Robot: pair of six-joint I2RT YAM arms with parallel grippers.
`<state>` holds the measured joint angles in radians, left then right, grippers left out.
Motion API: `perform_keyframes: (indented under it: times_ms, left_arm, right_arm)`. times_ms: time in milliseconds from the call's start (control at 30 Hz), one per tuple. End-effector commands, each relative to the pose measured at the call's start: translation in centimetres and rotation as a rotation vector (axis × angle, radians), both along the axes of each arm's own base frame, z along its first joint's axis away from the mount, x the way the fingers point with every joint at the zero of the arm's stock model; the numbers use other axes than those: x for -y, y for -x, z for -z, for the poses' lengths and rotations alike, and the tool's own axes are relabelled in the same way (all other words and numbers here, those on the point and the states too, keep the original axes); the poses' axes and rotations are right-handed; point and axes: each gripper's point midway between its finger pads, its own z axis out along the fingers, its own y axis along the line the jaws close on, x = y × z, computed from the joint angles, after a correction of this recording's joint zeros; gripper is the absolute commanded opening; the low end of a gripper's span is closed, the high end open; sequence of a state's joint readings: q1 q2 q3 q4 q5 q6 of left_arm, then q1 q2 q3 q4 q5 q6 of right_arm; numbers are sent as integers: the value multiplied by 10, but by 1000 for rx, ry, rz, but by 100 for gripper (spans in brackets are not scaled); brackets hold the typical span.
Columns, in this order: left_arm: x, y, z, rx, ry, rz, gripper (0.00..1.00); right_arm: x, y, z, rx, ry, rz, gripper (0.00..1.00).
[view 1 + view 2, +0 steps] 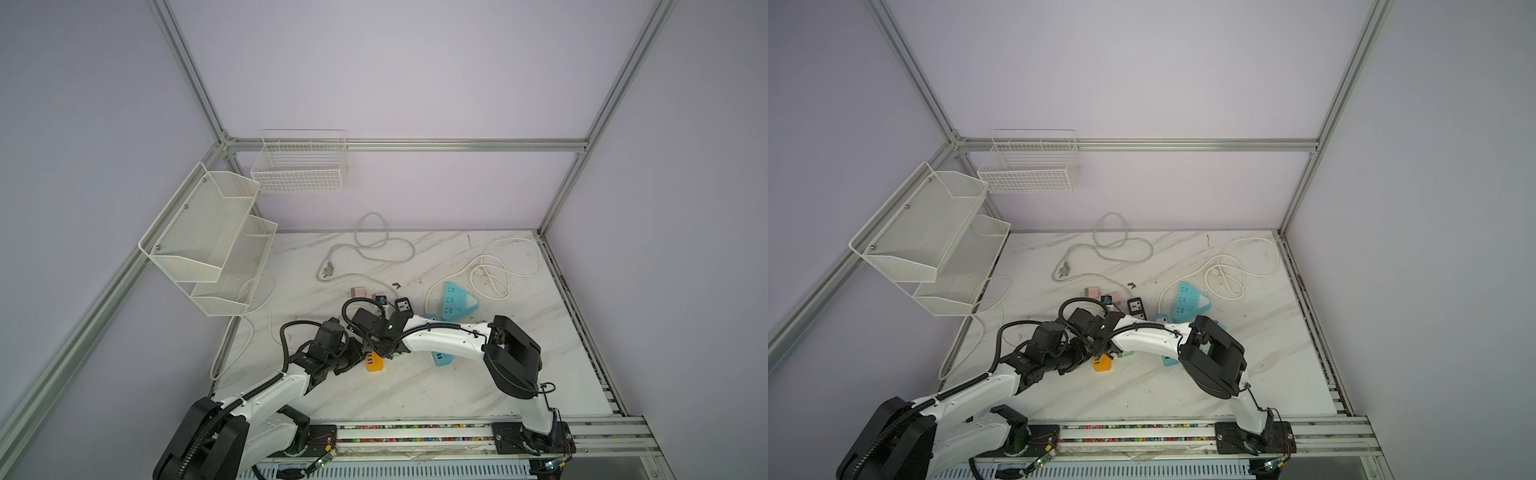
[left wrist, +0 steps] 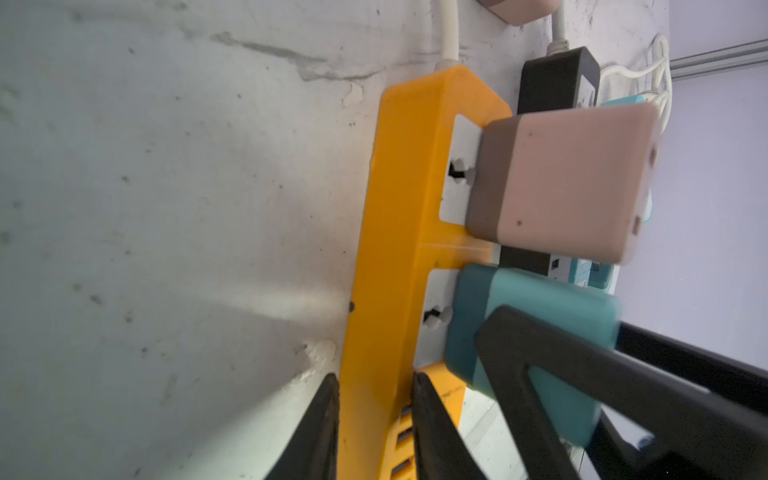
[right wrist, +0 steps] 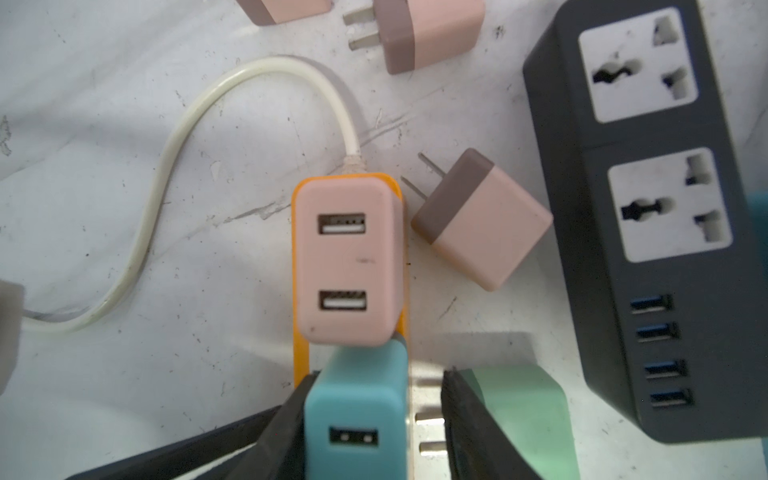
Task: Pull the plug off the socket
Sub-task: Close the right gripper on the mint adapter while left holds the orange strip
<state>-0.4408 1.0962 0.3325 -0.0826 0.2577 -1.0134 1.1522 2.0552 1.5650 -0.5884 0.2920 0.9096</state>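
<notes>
orange strip [image 2: 399, 249] clamped in l claw [image 2: 376, 378]; r claw [image 3: 380, 374] apart, round teal plug [image 3: 357, 399]

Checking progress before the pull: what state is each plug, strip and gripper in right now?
orange power strip, clamped by left gripper
left gripper, shut on the strip
teal charger, plugged into orange power strip
pink charger, plugged in beside it
loose pink charger, unplugged, prongs bare
black power strip, visible sockets empty
right gripper, open, straddling teal charger
</notes>
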Motion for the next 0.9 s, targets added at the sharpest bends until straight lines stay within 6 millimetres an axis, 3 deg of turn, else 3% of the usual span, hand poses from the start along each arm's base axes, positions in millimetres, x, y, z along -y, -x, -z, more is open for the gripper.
perform_keyframes:
  times_ms: [0, 333, 733, 867]
  left_arm:
    - [-3, 13, 18, -53, -8, 5, 29]
    - [-11, 22, 34, -95, -42, -15, 27]
    - [-16, 32, 50, -150, -86, -6, 26]
    - [-15, 33, 52, -158, -99, -1, 26]
  right_arm:
    - [1, 1, 6, -8, 33, 7, 47]
    - [-5, 0, 9, -7, 30, -19, 32]
    - [-3, -7, -6, 38, 73, -35, 25]
    - [-19, -6, -15, 54, 36, -68, 24]
